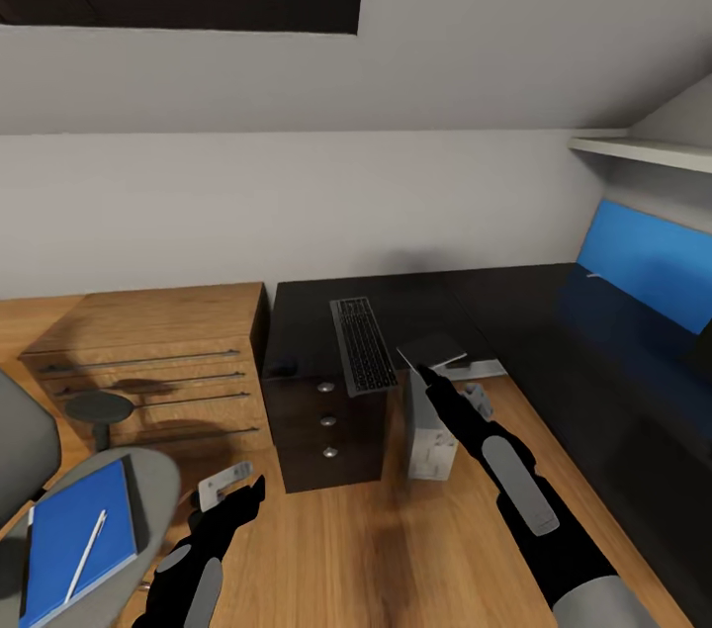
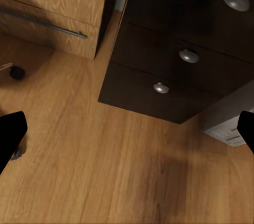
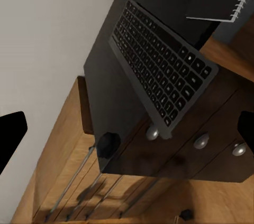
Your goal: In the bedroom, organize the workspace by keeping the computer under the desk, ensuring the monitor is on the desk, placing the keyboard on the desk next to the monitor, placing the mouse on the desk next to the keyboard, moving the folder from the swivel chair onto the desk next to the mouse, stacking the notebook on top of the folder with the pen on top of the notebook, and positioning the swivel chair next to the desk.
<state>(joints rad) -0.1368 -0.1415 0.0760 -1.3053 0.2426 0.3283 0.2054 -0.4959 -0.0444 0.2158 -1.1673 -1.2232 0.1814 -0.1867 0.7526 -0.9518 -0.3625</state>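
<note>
Head view: keyboard [image 1: 362, 344] lies on the black counter [image 1: 307, 312], near end overhanging the front edge above the drawers [image 1: 326, 420]. A dark spiral notebook [image 1: 433, 349] sits just right of it. Mouse [image 1: 282, 370] rests at the counter's near-left corner. Computer [image 1: 427, 430] stands on the floor right of the drawers. Blue folder [image 1: 74, 539] with the pen [image 1: 87, 555] on top lies on the swivel chair [image 1: 109, 519] seat, near left. Right end effector [image 1: 423, 377] is by the notebook; its opening cannot be told here.

Left wrist view: left end effector [image 2: 127, 129] is spread wide, empty, over the floor before the drawers.

Right wrist view: right end effector [image 3: 127, 131] is spread wide, empty, facing the keyboard [image 3: 159, 71] and mouse [image 3: 108, 143].
</note>
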